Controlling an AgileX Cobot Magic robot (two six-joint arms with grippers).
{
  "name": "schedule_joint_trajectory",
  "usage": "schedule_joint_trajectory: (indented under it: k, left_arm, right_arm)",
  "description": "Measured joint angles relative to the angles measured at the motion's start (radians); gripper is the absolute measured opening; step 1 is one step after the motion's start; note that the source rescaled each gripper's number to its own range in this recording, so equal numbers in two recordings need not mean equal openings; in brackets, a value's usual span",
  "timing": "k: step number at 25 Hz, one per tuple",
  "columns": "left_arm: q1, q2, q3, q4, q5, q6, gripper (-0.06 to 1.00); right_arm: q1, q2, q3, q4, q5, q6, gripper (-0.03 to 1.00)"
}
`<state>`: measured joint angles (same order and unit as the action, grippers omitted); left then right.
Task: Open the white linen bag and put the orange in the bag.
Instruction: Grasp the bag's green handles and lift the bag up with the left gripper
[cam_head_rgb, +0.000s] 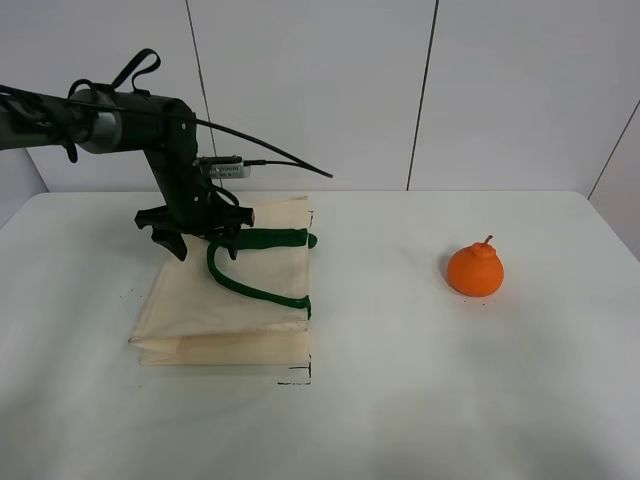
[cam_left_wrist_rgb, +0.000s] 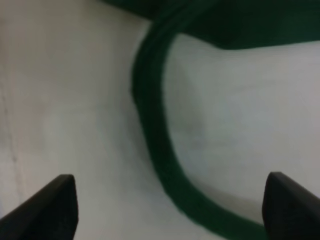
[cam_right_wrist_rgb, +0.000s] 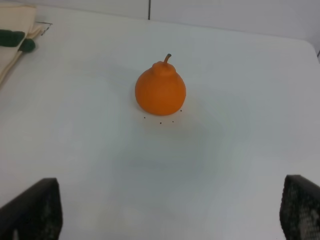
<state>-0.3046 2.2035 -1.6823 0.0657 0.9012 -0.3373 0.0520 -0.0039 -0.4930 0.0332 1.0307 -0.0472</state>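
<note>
The white linen bag (cam_head_rgb: 215, 312) lies flat and folded on the left of the table, its dark green handles (cam_head_rgb: 255, 292) on top. My left gripper (cam_head_rgb: 203, 246) hovers just over the bag's far part, open, straddling one handle (cam_left_wrist_rgb: 150, 115) against the cloth (cam_left_wrist_rgb: 75, 100); its fingertips (cam_left_wrist_rgb: 50, 207) hold nothing. The orange (cam_head_rgb: 475, 270) stands upright on the right of the table, well apart from the bag. My right gripper (cam_right_wrist_rgb: 165, 212) is open and empty, some way short of the orange (cam_right_wrist_rgb: 160, 91). The right arm is out of the exterior view.
The white table (cam_head_rgb: 450, 390) meets a white panelled wall behind. A corner of the bag (cam_right_wrist_rgb: 14, 31) shows at the edge of the right wrist view. Small dark marks lie on the table by the bag's front corner (cam_head_rgb: 297, 380).
</note>
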Motion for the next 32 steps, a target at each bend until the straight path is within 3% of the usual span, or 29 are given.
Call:
schedule_joint_trajectory:
  k: [8, 16, 18, 19, 21, 23, 25, 32]
  left_arm:
    - [0.001, 0.066, 0.0, -0.003, -0.122, -0.001, 0.99]
    - [0.001, 0.111, 0.001, -0.004, -0.145, -0.003, 0.96]
    - [0.001, 0.112, 0.001, -0.005, -0.144, -0.003, 0.78]
    - [0.001, 0.113, 0.001, -0.005, -0.14, -0.003, 0.65]
    - [0.001, 0.118, 0.001, 0.0, -0.129, -0.004, 0.28]
    - [0.001, 0.114, 0.001, 0.004, -0.112, -0.012, 0.07]
    - [0.001, 0.1, -0.003, 0.006, -0.075, -0.023, 0.01]
    - [0.001, -0.066, -0.149, -0.003, 0.195, 0.031, 0.0]
  right_arm:
    - [0.0, 0.0, 0.0, 0.0, 0.0, 0.0, 1.0]
    - [0.0, 0.0, 0.0, 0.0, 0.0, 0.0, 1.0]
    - [0.0, 0.0, 0.0, 0.0, 0.0, 0.0, 1.0]
    - [0.0, 0.0, 0.0, 0.0, 0.0, 0.0, 1.0]
    - [0.0, 0.0, 0.0, 0.0, 0.0, 0.0, 1.0]
    - [0.0, 0.0, 0.0, 0.0, 0.0, 0.0, 1.0]
    - [0.0, 0.0, 0.0, 0.0, 0.0, 0.0, 1.0]
    - [0.0, 0.0, 0.0, 0.0, 0.0, 0.0, 1.0]
